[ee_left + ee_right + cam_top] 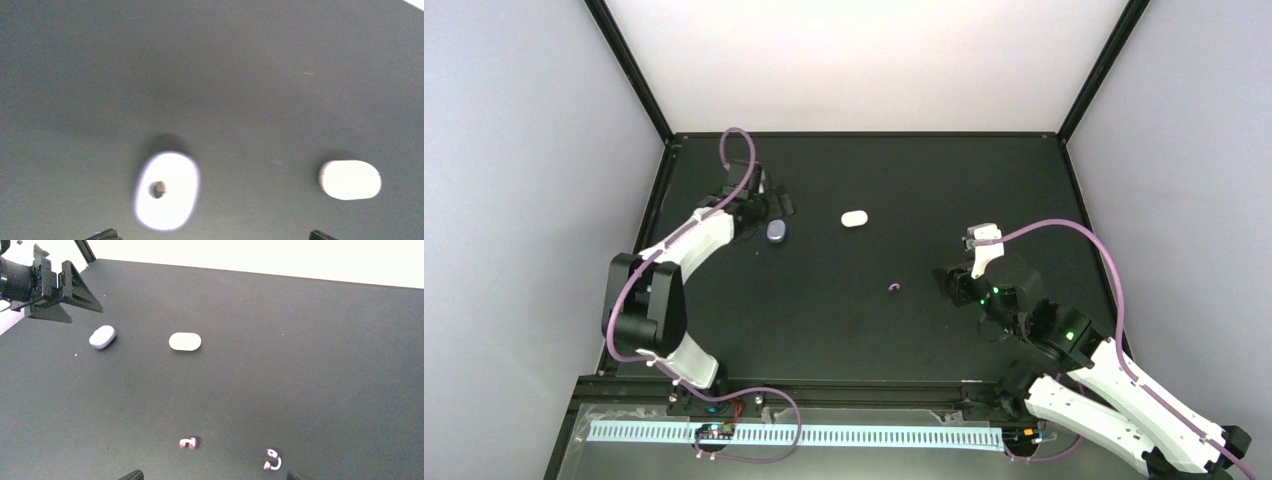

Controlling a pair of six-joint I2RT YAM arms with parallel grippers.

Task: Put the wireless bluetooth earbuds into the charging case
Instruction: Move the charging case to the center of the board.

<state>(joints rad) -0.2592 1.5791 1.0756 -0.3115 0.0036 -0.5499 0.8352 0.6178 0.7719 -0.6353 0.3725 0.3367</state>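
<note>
Left arm (674,250) is reaching out to the far-left of the table (924,180), elbow folded back near its base. The left claw (212,236) is spread wide with nothing in it. The lilac case (166,190) lies flat just ahead of its tips and touches neither. The white case (350,179) sits off to that claw's right, apart from the lilac one.

Right arm (1114,390) comes in from the near-right corner, wrist tipped down over mid-table. The right claw (214,475) is spread too, gripping nothing. Two buds lie loose on the table just ahead of it: a purple bud (188,443) and a paler bud (271,460), close together but not touching, and well away from both cases.

Hard to read: each wrist camera catches only the corners of its own fingertips. Glare washes out the lilac case in the left wrist view, so whether its lid is up or down is anyone's call. From above only one bud is plain.
</note>
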